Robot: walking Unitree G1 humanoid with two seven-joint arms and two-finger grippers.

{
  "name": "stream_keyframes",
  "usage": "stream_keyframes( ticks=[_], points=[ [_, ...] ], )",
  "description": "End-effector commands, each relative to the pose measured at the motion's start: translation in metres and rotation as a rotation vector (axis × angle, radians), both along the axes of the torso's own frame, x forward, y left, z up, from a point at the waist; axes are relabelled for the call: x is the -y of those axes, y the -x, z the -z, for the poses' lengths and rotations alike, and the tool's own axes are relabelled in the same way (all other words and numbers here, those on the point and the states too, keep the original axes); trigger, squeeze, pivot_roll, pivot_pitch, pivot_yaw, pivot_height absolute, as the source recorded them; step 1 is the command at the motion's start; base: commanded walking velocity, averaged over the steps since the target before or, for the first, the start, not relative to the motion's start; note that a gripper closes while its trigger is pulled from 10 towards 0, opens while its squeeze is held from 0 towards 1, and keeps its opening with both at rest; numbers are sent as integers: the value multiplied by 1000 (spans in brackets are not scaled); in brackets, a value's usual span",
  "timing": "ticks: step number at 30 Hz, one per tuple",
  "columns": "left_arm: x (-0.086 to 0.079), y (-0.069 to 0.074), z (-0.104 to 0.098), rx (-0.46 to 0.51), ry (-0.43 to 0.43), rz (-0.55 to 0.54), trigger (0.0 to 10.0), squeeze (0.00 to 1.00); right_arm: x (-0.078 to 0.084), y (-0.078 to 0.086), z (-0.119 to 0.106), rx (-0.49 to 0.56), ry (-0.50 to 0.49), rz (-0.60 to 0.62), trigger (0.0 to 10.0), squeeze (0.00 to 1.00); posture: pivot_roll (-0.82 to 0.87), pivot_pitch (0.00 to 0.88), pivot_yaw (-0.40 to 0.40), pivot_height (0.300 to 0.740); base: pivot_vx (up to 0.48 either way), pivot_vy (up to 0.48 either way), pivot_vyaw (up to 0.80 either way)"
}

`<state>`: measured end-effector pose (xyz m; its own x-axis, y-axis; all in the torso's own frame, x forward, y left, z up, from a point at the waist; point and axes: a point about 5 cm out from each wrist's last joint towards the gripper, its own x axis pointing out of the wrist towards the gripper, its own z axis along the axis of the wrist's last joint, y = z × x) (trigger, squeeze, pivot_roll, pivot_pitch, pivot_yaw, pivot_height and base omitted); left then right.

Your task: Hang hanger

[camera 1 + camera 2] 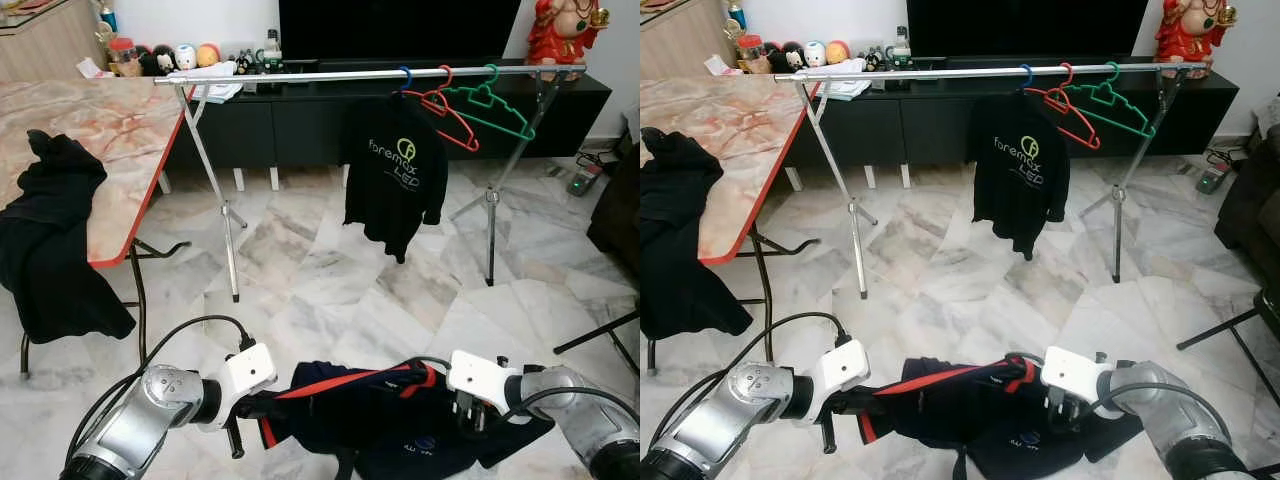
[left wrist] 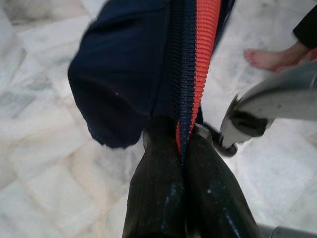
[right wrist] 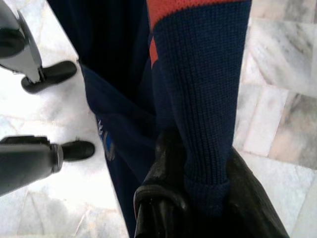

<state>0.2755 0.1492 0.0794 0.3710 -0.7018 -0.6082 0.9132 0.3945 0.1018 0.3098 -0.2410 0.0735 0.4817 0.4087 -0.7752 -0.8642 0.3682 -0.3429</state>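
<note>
The left gripper (image 2: pixel 181 148) is pinched shut on the ribbed orange-and-navy collar band (image 2: pixel 198 59) of a navy polo shirt (image 1: pixel 390 420), the band running straight up out from between its two black fingers (image 2: pixel 153 198). The right gripper (image 3: pixel 198 198) is clamped on the same garment's ribbed navy cuff or collar edge (image 3: pixel 208 124), which drapes over its fingers (an orange stripe shows at the upper end of that knit). Between the two grippers the shirt hangs stretched low over the white marble floor (image 1: pixel 330 280), its body sagging below and a little toward the right gripper.

Well ahead of both grippers stands a silver clothes rail (image 1: pixel 370 74) on two tripod legs. Toward the right gripper's side of the rail hang three hangers side by side: a blue one carrying a black T-shirt (image 1: pixel 393 170) with a yellow-green logo, then a bare red hanger (image 1: pixel 445 115), then a bare green hanger (image 1: pixel 495 110). The red and green ones overlap slightly.

Off to the left gripper's side is a marble-topped table (image 1: pixel 110 130) with a red edge, and a black garment (image 1: pixel 55 240) is slumped over its near corner. Behind the rail runs a low black TV cabinet (image 1: pixel 280 125) with small figurines on top. In the left wrist view a person's bare foot (image 2: pixel 267 57) rests on the floor beyond the shirt.
</note>
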Motion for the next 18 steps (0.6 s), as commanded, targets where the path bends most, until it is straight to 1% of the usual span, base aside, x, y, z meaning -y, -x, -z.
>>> stream_keyframes(
  ticks=[1, 2, 3, 4, 5, 7, 8, 9, 10, 13, 14, 17, 18],
  points=[
    [-4, 4, -5, -19, -10, 2, 10000, 0, 5, -3, -7, 17, 6, 17, 0, 0, 8, 109, 22, 740, 0, 0, 0],
    [-3, 4, -6, -20, -1, 4, 10000, 0, 5, -3, -6, 14, 12, 14, 0, 0, 10, 109, 21, 740, 0, 0, 0],
    [2, 3, -14, -7, 51, 1, 10000, 0, 6, -2, -3, 7, 26, 18, 0, 0, 14, 110, 19, 740, 0, 0, 0],
    [2, 3, -14, -7, 51, 1, 10000, 0, 6, -2, -3, 7, 26, 18, 0, 0, 14, 110, 19, 740, 0, 0, 0],
    [12, -1, -33, 21, 182, 1, 10000, 0, 5, 2, 5, -10, 61, 14, 0, 0, 18, 109, 18, 740, 0, 0, 0],
    [23, -1, -54, 45, 309, 36, 10000, 0, 0, 4, 13, -31, 58, 26, 0, 0, 21, 110, 18, 740, 0, 0, 0],
    [23, -1, -54, 45, 309, 36, 10000, 0, 0, 4, 13, -31, 58, 26, 0, 0, 21, 110, 18, 740, 0, 0, 0],
    [28, 2, -61, 49, 339, 71, 10000, 0, -4, 5, 16, -30, 51, 32, 0, 0, 20, 109, 19, 740, 0, 0, 0],
    [28, 2, -61, 49, 339, 71, 10000, 0, -4, 5, 16, -30, 51, 32, 0, 0, 20, 109, 19, 740, 0, 0, 0],
    [35, 13, -66, 19, 380, 139, 10000, 0, -8, 2, 20, 2, 55, 72, 0, 0, 20, 109, 19, 740, 0, 0, 0],
    [37, 16, -66, 8, 381, 160, 10000, 0, -11, 1, 21, 14, 41, 88, 0, 0, 23, 108, 20, 740, 0, 0, 0],
    [38, 19, -65, 2, 373, 172, 10000, 0, -14, -1, 21, 26, 18, 107, 0, 0, 23, 108, 20, 740, 0, 0, 0],
    [39, 21, -63, 0, 367, 176, 10000, 0, -18, -2, 20, 33, -14, 126, 0, 0, 23, 108, 20, 740, 0, 0, 0]
  ],
)
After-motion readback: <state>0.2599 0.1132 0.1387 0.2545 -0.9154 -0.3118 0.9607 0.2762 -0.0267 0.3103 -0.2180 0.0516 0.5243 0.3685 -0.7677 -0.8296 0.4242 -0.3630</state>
